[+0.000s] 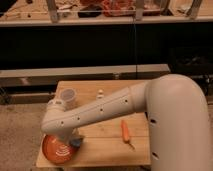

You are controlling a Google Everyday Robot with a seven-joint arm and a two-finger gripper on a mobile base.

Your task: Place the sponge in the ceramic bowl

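Camera view shows clenched gripper (69, 138) over ceramic bowl (48, 152), sponge (76, 143) at the bowl's rim

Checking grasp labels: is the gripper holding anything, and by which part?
Cannot be told: the shut gripper is at the rim of the ceramic bowl, the sponge at its tip, contact hidden by the arm.

A light wooden table (105, 134) carries an orange bowl (52, 151) at 8 o'clock, a pale cup (67, 96) at 10, a tiny white object (100, 93) at 12 and a carrot (125, 131) at 4. A blue sponge (76, 143) sits at the bowl's 3 o'clock rim, just beside the closed gripper (67, 137).
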